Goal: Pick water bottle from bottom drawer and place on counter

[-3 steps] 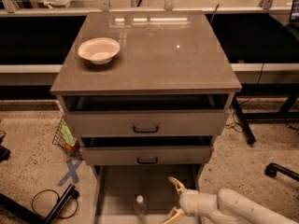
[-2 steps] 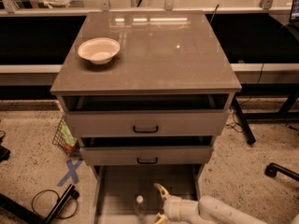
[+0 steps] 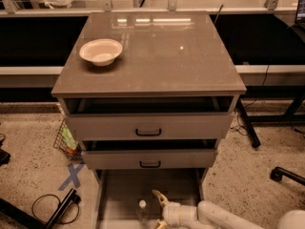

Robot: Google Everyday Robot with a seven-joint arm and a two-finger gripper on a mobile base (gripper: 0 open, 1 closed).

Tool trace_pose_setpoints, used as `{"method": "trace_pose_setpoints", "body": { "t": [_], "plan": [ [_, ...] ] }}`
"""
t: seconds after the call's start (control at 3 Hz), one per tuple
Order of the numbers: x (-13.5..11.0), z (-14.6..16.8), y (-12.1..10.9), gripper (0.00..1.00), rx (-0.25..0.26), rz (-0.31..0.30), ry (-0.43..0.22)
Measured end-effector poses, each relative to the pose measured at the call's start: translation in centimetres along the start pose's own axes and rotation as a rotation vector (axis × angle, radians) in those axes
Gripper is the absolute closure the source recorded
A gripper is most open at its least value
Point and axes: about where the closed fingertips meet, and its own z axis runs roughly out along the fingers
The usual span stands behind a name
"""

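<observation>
The water bottle (image 3: 142, 210), small and clear with a white cap, stands upright on the grey floor of the open bottom drawer (image 3: 124, 194), near the lower edge of the camera view. My gripper (image 3: 158, 210) is inside that drawer just right of the bottle, fingers spread open, one pale fingertip (image 3: 158, 195) pointing up and back. It does not touch the bottle. The white arm runs off to the lower right. The counter (image 3: 162, 51) is the glossy grey-brown top of the cabinet.
A white bowl (image 3: 100, 51) sits on the counter's left side. Two shallower drawers with black handles (image 3: 148, 131) stand partly pulled out above the bottom drawer. A wire basket (image 3: 66, 140), blue floor tape and cables lie to the left; a chair base (image 3: 286, 175) stands at right.
My gripper has moved left across the bottom drawer, from its right side to just beside the bottle. The bottle has not moved.
</observation>
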Motion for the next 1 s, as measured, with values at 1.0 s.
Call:
{"method": "trace_pose_setpoints", "body": {
  "t": [1.0],
  "plan": [
    [3.8, 4.8, -3.9, 0.23, -0.162, -0.139, -0.023]
  ]
}}
